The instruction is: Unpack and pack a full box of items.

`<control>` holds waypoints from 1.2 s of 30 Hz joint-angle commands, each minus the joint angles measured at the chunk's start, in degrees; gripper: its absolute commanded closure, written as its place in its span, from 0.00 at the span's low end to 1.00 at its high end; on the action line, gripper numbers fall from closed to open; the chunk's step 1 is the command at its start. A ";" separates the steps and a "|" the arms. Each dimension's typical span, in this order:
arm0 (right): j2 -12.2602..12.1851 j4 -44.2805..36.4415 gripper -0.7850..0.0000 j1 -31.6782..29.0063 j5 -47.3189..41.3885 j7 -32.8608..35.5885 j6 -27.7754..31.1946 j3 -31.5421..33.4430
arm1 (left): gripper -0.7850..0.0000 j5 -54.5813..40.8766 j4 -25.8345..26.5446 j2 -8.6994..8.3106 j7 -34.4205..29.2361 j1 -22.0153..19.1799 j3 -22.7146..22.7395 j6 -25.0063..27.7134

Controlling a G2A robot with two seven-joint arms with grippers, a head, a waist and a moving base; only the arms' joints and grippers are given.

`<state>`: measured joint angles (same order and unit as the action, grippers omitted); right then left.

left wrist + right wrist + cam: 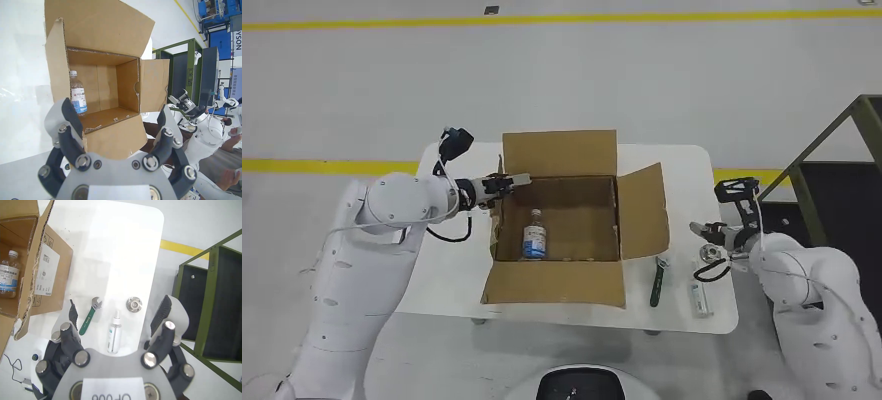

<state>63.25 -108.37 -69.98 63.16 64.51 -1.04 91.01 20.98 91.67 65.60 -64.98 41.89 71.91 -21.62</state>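
Box [560, 152] sits open on table [682, 170], flaps out. One bottle [534, 238] inside, toward left wall. Wrench [657, 280], spray bottle [699, 298] and metal disc [134, 304] lie right of box.

Unpacking looks done; repacking begun.

Left gripper [510, 183] at box's left edge, jaws apart, empty. Right gripper [119, 306] above the laid-out items, jaws apart.

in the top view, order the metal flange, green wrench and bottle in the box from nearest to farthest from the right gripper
1. Metal flange, close by the right gripper.
2. Green wrench, beside the box's right flap.
3. Bottle, inside the box.
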 commanded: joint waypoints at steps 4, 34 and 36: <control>0.02 -0.14 0.00 -0.23 -0.16 -0.66 0.22 -0.15 | 0.00 0.01 0.00 0.00 -0.01 0.00 0.01 0.00; -0.25 15.62 0.05 0.84 6.06 18.00 4.72 -10.14 | 0.00 0.01 0.00 0.00 -0.01 0.00 0.01 0.00; -0.15 16.90 0.08 1.20 5.91 17.74 4.58 -10.87 | 0.00 0.01 0.00 0.00 -0.01 0.00 0.01 0.00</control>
<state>63.05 -92.12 -68.97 69.12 82.37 3.62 80.46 20.99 91.67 65.60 -64.99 41.90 71.92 -21.62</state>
